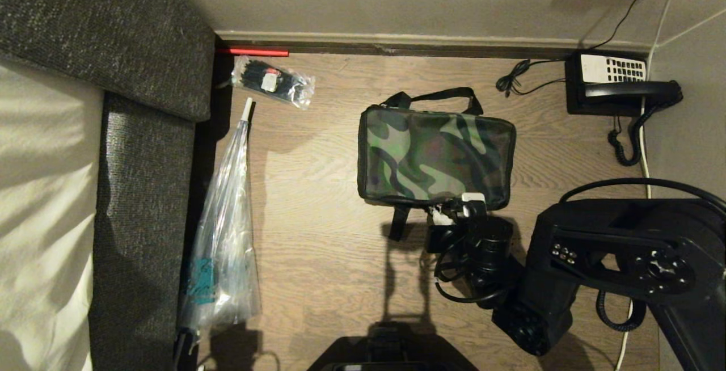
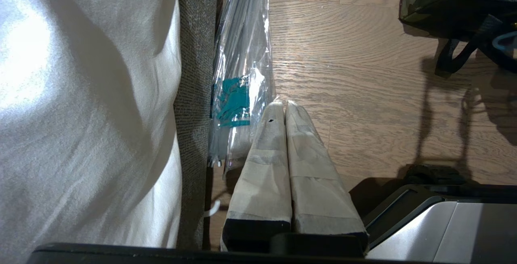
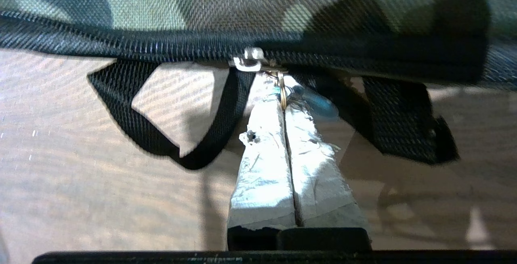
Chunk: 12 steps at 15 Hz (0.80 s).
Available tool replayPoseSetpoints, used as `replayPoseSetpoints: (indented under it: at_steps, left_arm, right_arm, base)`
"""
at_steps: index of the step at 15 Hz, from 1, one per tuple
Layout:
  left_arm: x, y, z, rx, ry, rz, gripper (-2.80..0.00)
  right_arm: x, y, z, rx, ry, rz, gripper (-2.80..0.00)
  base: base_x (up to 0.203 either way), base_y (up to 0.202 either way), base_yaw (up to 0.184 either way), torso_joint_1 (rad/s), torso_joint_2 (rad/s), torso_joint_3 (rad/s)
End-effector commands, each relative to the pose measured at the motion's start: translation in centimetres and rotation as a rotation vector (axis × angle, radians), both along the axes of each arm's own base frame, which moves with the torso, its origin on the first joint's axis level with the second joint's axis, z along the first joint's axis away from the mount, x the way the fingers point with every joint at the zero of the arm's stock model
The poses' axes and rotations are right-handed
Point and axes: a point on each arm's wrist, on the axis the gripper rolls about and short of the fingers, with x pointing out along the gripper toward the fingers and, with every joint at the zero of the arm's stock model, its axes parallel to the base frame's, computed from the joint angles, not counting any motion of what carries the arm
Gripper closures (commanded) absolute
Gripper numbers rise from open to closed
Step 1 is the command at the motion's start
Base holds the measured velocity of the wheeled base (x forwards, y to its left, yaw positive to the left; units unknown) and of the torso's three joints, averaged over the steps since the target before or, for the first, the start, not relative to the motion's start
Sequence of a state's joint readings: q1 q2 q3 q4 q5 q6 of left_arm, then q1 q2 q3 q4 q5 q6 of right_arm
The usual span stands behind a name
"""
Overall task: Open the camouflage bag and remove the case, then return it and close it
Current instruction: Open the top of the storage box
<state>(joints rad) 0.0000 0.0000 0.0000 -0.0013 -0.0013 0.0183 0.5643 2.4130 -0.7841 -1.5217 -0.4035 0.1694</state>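
Pinching the zipper ring (image 3: 283,90) of the camouflage bag (image 1: 435,155), the right end effector (image 3: 284,94) is clamped tight; the left end effector (image 2: 285,108) is closed, parked beside the bed (image 2: 80,94).

The head camera looks steeply down on the floor (image 1: 317,235), the camouflage bag (image 1: 437,158) near centre. The left wrist camera sees that bag far off at two o'clock; the right wrist camera sits close against its zipper (image 3: 248,60).

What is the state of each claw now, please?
Left claw: closed, holding nothing, parked beside the plastic sleeve.
Right claw: closed on the zipper ring of the bag.
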Motion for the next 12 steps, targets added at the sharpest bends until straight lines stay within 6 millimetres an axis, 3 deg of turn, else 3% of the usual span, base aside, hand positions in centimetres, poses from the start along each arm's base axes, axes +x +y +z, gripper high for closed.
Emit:
replayPoseSetpoints:
  at_steps: [1, 4, 12]
  left_arm:
    - [0.0, 0.0, 0.0, 0.000, 0.001, 0.000, 0.00]
    - [0.0, 0.0, 0.0, 0.000, 0.000, 0.000, 0.00]
    - [0.0, 0.0, 0.0, 0.000, 0.000, 0.000, 0.00]
  right_arm:
    - [-0.6, -0.4, 1.1, 0.009, -0.012, 0.002, 0.00]
    - [-1.8, -1.1, 1.3, -0.015, 0.016, 0.011, 0.00]
    - [-2.7, -2.1, 1.0, -0.075, 0.048, 0.004, 0.00]
  base:
    - [0.000, 0.000, 0.000, 0.000, 0.00, 0.000]
    - [0.000, 0.000, 0.000, 0.000, 0.00, 0.000]
    - [0.000, 0.000, 0.000, 0.000, 0.00, 0.000]
